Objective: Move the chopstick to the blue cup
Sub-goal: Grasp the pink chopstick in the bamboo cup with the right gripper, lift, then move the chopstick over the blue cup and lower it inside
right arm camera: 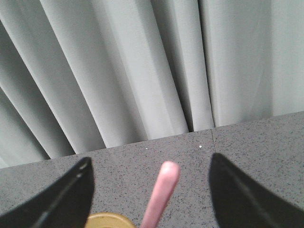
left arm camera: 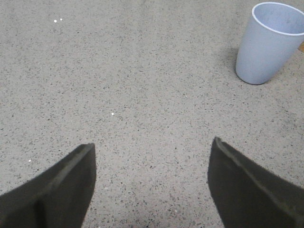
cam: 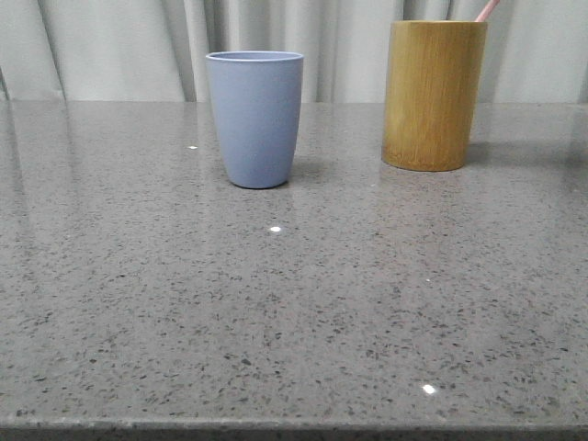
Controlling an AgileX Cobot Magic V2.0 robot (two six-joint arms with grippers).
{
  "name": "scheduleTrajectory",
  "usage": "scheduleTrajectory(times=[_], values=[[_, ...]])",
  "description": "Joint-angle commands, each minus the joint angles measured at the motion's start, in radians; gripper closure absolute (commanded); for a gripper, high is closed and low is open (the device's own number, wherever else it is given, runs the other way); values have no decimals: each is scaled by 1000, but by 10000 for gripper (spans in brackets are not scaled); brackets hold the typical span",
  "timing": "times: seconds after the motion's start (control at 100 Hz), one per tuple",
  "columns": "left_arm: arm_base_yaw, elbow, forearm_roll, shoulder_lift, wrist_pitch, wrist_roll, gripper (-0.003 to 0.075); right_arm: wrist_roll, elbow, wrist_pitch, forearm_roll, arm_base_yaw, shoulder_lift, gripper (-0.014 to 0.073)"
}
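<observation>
Two cups are set upright, well apart, on the speckled grey table [cam: 294,312].
The blue cup [cam: 255,118] is seen nearer, the bamboo cup [cam: 433,94] farther right with the chopstick [cam: 487,9] leaned inside; the left gripper [left arm camera: 152,183] and right gripper [right arm camera: 149,190] are spread wide, nothing held; curtains [right arm camera: 142,71] hang behind.

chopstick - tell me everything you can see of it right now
The chopstick is a thin, smooth, pale pink stick with a rounded tip. It stands tilted in the bamboo cup, its top end poking above the rim; the rest is hidden inside. From the right wrist camera, the tip rises between the open fingers of the right gripper, which are not touching it.
</observation>
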Motion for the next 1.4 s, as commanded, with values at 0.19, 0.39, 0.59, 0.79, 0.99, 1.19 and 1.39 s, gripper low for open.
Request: scheduleTrajectory(times=[0.19,0.39,0.59,0.79,0.99,1.19,1.39], values=[[3,-26,-17,3,-77,-8,236,25,-36,-74,-3,1,-30,498],[3,-26,-17,3,-79,-8,236,25,-36,-73,-3,1,-30,688],[3,-26,-17,3,-79,-8,236,25,-36,-73,-4,1,-49,713],[3,-26,-17,3,-79,-8,236,24,-38,-67,-9,1,-128,713],[3,-26,-17,3,-79,-8,236,24,-124,84,-65,1,-232,713],[3,-26,-17,3,-79,-8,236,24,-232,241,-93,36,-300,713],[3,-26,-17,3,-79,-8,236,24,-248,248,-94,172,-283,713]])
